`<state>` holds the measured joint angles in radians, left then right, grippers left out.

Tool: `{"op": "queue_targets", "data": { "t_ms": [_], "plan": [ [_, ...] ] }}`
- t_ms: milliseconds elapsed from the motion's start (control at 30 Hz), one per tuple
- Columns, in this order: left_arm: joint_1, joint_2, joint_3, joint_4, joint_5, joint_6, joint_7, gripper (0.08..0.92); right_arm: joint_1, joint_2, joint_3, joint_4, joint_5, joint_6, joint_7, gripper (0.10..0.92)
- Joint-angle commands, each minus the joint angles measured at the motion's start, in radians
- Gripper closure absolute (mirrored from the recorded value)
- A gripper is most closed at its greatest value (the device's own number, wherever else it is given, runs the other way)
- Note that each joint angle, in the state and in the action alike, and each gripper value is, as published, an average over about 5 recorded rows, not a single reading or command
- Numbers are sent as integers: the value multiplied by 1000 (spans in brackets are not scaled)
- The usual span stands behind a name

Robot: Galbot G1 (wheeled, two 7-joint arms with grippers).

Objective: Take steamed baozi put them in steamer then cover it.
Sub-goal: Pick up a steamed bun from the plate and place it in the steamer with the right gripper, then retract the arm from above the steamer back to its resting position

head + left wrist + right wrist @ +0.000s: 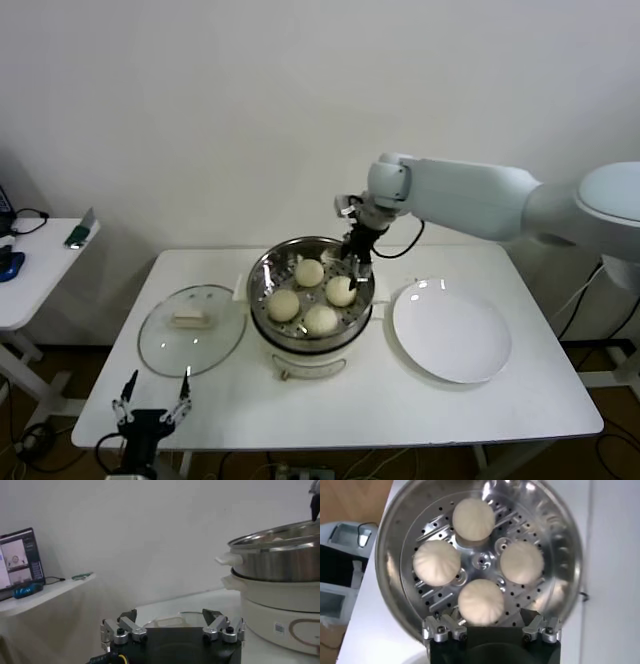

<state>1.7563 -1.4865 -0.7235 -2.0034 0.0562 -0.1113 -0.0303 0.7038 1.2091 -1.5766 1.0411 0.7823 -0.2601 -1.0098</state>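
Four steamed baozi [311, 294] sit spaced in the steamer [268, 268] at frame centre, so the released right gripper [353, 262] hangs over its rim; the cover [192, 329] lies lower left beside the open left gripper [152, 407]. Only the head and right wrist views show the perforated floor.

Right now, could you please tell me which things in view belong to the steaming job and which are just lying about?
Belong to the job:
- four baozi, all in the steamer
- glass cover, on the table
- right pincer, open over the steamer

Lying about:
- white plate
- side table
- laptop
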Motion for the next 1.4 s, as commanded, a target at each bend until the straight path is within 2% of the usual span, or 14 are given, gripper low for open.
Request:
{"op": "queue_targets", "data": {
  "t_ms": [33, 233, 500, 833, 1067, 1233, 1400],
  "plan": [
    [2, 5, 0, -7, 8, 7, -10, 177, 13, -233, 95, 92, 17, 245, 207, 203],
    [-7, 6, -14, -11, 16, 13, -15, 177, -177, -411, 241, 216, 24, 379, 509, 203],
    [1, -3, -31, -52, 51, 31, -9, 177, -609, -535, 680, 286, -49, 454, 703, 203],
    [-16, -9, -61, -96, 181, 46, 43, 177, -1159, -548, 1285, 377, -155, 470, 798, 203],
    [-48, 5, -73, -96, 364, 56, 21, 177, -1500, -468, 1645, 456, -184, 468, 824, 203],
    [-76, 31, -73, -86, 677, 86, -26, 177, -1675, -382, 1816, 505, -196, 455, 842, 203],
    [-88, 71, -42, -73, 1013, 160, -9, 177, -1800, -318, 1934, 527, -205, 429, 848, 203]
  ]
}}
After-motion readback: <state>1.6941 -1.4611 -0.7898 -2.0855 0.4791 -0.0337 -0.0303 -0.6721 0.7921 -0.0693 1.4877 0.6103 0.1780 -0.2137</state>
